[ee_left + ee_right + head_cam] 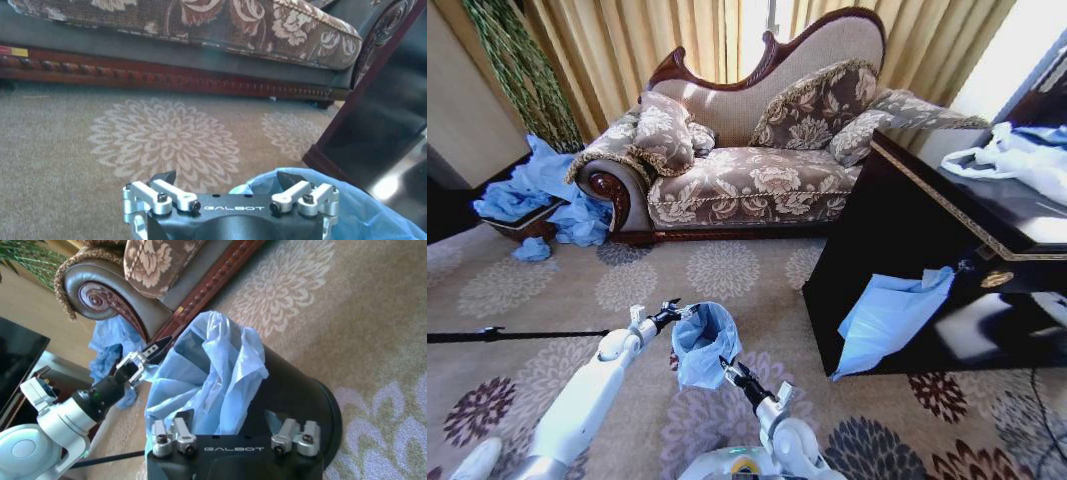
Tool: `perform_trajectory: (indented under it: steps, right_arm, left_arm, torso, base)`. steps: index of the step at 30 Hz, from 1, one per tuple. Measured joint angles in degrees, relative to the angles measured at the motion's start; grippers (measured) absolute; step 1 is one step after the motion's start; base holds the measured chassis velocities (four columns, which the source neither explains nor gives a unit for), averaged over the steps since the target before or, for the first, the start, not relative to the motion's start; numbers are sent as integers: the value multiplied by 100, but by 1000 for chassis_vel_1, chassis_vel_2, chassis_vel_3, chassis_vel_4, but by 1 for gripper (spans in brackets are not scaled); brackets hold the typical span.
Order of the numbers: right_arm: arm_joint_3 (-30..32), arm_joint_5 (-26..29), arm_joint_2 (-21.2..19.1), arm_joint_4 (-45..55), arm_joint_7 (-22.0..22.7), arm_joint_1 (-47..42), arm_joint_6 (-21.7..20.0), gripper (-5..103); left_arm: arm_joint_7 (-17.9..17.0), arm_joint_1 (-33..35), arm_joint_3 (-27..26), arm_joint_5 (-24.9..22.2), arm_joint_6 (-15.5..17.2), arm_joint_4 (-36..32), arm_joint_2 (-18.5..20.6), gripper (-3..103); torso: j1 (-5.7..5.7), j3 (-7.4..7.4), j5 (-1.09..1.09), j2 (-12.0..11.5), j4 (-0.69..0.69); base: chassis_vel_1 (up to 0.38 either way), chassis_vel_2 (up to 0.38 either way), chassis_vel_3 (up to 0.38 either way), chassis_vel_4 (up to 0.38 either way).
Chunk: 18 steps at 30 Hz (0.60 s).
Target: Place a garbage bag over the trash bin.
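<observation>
Floral brocade covers the carved-wood sofa point(747, 150) at the back of the room, and the patterned carpet point(727, 270) in front of it carries the work. To the right stands a glossy black cabinet point(927, 240) with a flat light-blue sheet point(887, 318) hanging from it.

Smaller, and close before the robot, the trash bin point(293, 395) stands on the carpet: a smooth, round black cylinder. Over its mouth sits the garbage bag point(704, 343), thin, wrinkly, slightly see-through light-blue plastic, its top turned down loosely over the rim. In the right wrist view much of the black wall on one side is bare, so I judge the bag only partly seated.

The two arms flank the bin, probably to stretch the film from opposite sides. The left tool point(667, 314) is at the far-left edge of the bag; its fingers are spread, with blue plastic beside one fingertip but nothing pinched. The right tool point(730, 372) is at the near edge, jaws likewise parted above the rim, gripping nothing I can make out.
</observation>
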Motion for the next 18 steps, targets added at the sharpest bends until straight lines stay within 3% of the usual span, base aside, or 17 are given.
perform_trajectory:
  steps: [1,4,6,18]
  right_arm:
    - [0,0,0,0,0,0,0,70]
    - [0,-2,3,-4,-25,1,0,53]
    - [0,-3,3,-3,-34,0,0,53]
    - [9,-251,51,-70,-140,24,-3,5]
  left_arm:
    - [0,0,0,0,0,0,0,100]
    - [0,0,-2,-1,-4,0,3,100]
    - [0,0,-2,-1,-4,0,1,100]
    - [-6,3,-11,-4,-10,-41,-7,100]
  torso:
    - [0,0,0,0,0]
    - [0,0,0,0,-1]
    - [0,0,1,0,-1]
    - [0,0,0,0,0]
  base:
    - [0,0,0,0]
    - [0,0,0,0]
    - [0,0,0,0]
    - [0,0,0,0]
